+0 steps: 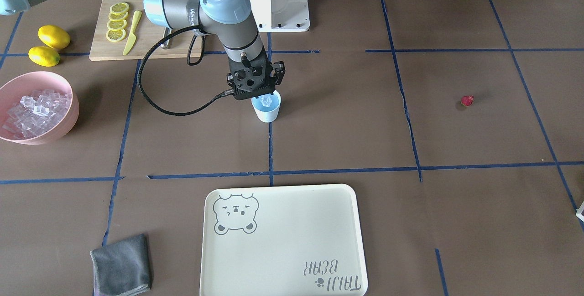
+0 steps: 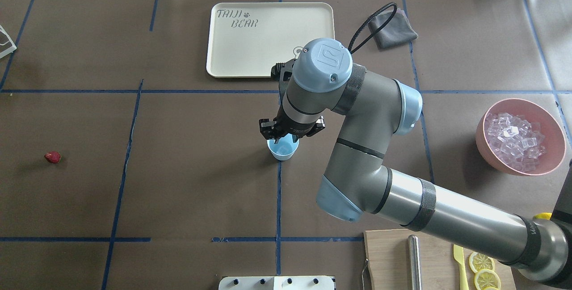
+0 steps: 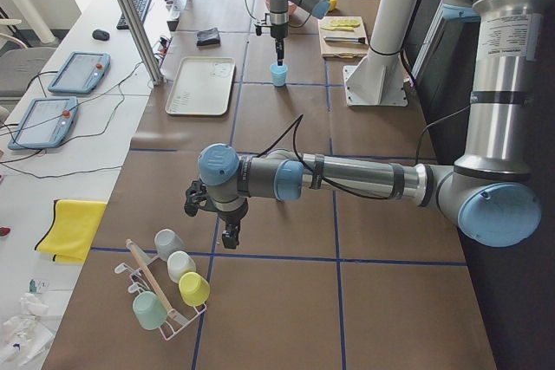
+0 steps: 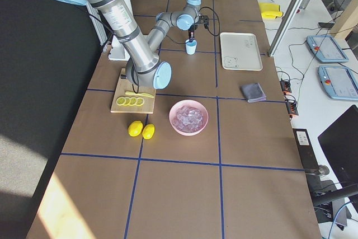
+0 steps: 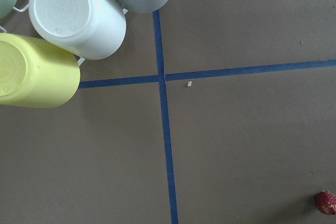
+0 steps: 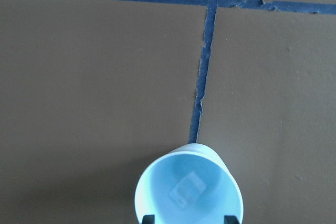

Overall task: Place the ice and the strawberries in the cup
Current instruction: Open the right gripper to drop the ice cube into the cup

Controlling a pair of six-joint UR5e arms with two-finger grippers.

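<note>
Brown paper covers the table [image 1: 346, 141], gridded with blue tape [image 1: 270, 150]. Cup [image 1: 267, 112] stands mid-table on a tape line, one ice cube [image 6: 187, 190] inside. Right gripper [image 6: 188, 217] hangs just over its rim, fingers apart. More ice [image 1: 34, 109] is heaped in the pink bowl [image 1: 45, 75] at the robot's right end. Strawberry [image 1: 466, 101] lies alone, well off toward the left end. Left gripper [image 3: 212, 223] hovers near the mug rack [image 3: 169, 288]; apart or together, can't tell. Cream tray [image 1: 283, 241] and grey cloth [image 1: 122, 266] sit away from the robot. Tablets [image 3: 78, 71] lie on a desk beyond.
</note>
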